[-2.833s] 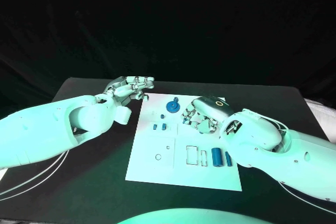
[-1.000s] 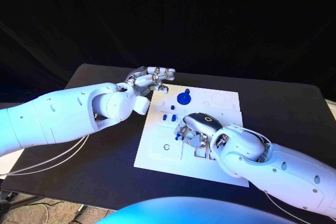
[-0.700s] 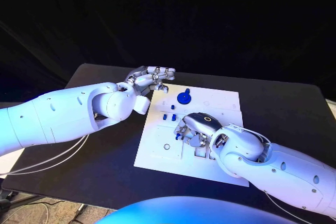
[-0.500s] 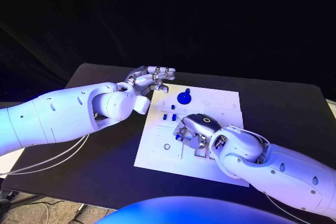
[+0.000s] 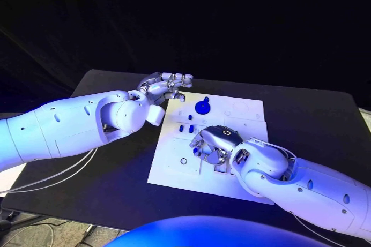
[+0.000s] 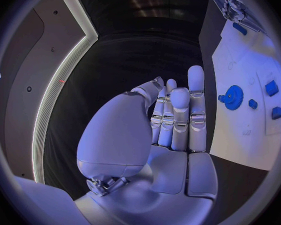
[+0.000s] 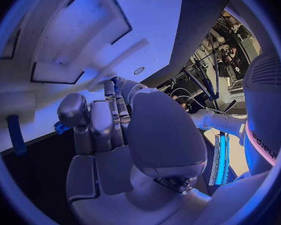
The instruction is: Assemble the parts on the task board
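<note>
At frame centre, our right hand (image 5: 210,148) hovers over the white task board (image 5: 174,169) on the black bench (image 5: 101,188), fingers curled around a small blue part (image 7: 60,128). Our left hand (image 5: 164,87), upper left, hovers at the board's far corner, its fingers loosely together and holding nothing. A blue gear (image 5: 202,109) stands nearby. We judge the parts light, rigid and slippery, best pinched across their flat sides.

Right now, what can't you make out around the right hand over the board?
- Head view: the right hand covers the task board slots beneath it.
- Right wrist view: something blue shows at the fingers; whether it is held is unclear.
- Left hand: holds nothing.
</note>
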{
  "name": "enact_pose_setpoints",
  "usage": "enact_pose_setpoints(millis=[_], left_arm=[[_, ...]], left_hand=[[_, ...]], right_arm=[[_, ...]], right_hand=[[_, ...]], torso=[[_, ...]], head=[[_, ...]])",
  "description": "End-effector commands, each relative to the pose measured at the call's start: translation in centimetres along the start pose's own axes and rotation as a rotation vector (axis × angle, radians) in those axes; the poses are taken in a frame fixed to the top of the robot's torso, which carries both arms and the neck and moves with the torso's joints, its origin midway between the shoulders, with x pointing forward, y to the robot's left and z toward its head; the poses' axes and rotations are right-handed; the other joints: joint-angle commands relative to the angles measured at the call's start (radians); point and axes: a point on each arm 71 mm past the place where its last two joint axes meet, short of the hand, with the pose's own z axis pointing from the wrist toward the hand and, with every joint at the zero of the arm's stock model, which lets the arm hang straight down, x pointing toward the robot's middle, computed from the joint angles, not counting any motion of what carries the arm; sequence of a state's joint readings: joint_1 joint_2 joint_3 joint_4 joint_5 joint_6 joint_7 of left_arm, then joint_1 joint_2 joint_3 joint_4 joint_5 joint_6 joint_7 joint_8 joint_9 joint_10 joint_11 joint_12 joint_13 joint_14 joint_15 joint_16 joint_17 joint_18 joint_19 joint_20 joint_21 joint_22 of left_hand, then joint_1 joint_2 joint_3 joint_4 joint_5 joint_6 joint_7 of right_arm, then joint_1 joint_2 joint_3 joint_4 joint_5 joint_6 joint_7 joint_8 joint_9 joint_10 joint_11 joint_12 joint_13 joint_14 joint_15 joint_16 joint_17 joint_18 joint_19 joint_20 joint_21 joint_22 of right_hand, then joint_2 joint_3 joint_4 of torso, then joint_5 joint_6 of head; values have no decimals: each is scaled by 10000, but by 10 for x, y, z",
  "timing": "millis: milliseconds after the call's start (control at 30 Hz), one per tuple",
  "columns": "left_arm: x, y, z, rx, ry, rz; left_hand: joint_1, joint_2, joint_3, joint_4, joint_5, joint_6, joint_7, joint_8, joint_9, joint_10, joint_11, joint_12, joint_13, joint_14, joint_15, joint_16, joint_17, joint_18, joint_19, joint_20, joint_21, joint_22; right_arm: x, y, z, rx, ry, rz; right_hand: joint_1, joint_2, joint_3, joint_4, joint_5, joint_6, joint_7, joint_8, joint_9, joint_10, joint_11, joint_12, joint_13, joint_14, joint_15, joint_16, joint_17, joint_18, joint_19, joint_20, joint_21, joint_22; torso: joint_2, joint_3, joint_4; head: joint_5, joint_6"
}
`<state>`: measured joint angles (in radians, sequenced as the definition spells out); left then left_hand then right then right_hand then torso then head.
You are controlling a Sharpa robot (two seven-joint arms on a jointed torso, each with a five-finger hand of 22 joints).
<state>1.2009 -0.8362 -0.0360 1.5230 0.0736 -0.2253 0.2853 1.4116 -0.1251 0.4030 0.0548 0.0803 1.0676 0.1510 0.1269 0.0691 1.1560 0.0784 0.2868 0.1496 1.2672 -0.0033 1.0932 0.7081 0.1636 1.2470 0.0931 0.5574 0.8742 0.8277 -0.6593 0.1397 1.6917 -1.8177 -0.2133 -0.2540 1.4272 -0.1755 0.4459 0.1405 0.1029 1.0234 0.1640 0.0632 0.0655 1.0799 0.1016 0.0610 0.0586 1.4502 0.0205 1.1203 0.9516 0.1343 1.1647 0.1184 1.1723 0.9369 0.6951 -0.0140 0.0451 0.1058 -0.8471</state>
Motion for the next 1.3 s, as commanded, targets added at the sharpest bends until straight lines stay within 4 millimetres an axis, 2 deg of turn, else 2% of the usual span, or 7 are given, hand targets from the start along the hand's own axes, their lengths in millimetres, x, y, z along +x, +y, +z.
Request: enact_pose_setpoints(millis=[33, 367, 567, 733, 933, 1067, 1300], left_arm=[[3, -1, 0, 56, 335, -135], [3, -1, 0, 60, 433, -171], [1, -1, -2, 48, 402, -166], [-1, -1, -2, 68, 357, -157], [0, 1, -2, 52, 382, -177], [0, 3, -2, 26, 387, -193], [-1, 5, -2, -14, 360, -201]], left_hand=[[-83, 13, -46, -17, 51, -39, 18, 22, -8, -57, -17, 68, 12, -84, 14, -67, -9, 181, -39, 55, -41, -12], [-121, 15, -77, 1, 47, -53, 21, 25, -9, -81, -10, 91, 19, -104, 20, -75, -40, 180, -45, 60, -56, -22], [-126, 19, -80, 4, 47, -55, 20, 26, -8, -86, -10, 96, 21, -105, 21, -72, -38, 180, -46, 61, -59, -24], [-126, 19, -80, 4, 48, -55, 20, 26, -8, -86, -10, 96, 21, -105, 21, -72, -38, 180, -46, 62, -59, -24], [-122, 26, -79, 2, 50, -55, 17, 28, -8, -88, -13, 102, 23, -109, 21, -74, -46, 180, -47, 62, -62, -26], [-122, 26, -79, 2, 50, -55, 17, 28, -8, -88, -13, 102, 23, -109, 21, -74, -46, 180, -47, 62, -62, -26], [-109, 39, -76, -7, 54, -54, 12, 33, -6, -93, -18, 115, 27, -111, 19, -69, -44, 182, -48, 63, -67, -30]], right_arm=[[3, -6, -2, 429, -205, -18], [-20, -6, -20, 462, -1485, 780], [-51, -25, -43, 924, -1543, 751], [-74, -47, -57, 1582, -1419, 154], [-79, -69, -63, 2414, -1008, -803], [-78, -77, -63, 2748, -677, -1233], [-74, -77, -58, 2726, -316, -1451]], right_hand=[[-141, -46, -229, -76, 41, -604, 50, -11, -10, -481, 104, 120, 59, -188, 20, -685, -837, 188, -336, 62, -506, -632], [-180, -73, -629, -192, 407, -237, 1, 94, 61, -218, 26, 657, 86, -36, -65, -851, -1087, 144, -10, -5, -558, -613], [-212, -13, -601, -167, 498, 249, -124, 184, 95, 247, -96, 902, 58, 201, -154, -300, -469, 1, 503, -74, -83, 65], [-312, -152, -722, -140, 508, 285, -191, 129, 72, 233, -131, 860, 34, 218, -178, -248, -444, -21, 567, -94, -21, 148], [-351, -267, -1439, -64, 158, 99, -396, -13, 4, -392, -52, 558, 36, 174, -120, -298, -559, -13, 472, -51, -139, 31], [-31, -101, -2352, 84, 96, -5, -505, -7, 2, -835, 1, 410, 51, 206, -69, -144, -466, -28, 532, 12, -69, 141], [213, 107, -2654, 198, 102, 55, -518, 6, 11, -646, -71, 555, 75, 201, -124, -117, -493, -25, 532, -28, -71, 142]], torso=[[-7, 0, -2], [-18, -13, -4], [2, -22, -29], [-7, -55, -94], [-4, -58, -94], [-12, -58, -71], [-1, -62, -83]], head=[[-18, 30], [-136, 108], [-205, 132], [-340, 261], [-444, 362], [-485, 374], [-467, 369]])
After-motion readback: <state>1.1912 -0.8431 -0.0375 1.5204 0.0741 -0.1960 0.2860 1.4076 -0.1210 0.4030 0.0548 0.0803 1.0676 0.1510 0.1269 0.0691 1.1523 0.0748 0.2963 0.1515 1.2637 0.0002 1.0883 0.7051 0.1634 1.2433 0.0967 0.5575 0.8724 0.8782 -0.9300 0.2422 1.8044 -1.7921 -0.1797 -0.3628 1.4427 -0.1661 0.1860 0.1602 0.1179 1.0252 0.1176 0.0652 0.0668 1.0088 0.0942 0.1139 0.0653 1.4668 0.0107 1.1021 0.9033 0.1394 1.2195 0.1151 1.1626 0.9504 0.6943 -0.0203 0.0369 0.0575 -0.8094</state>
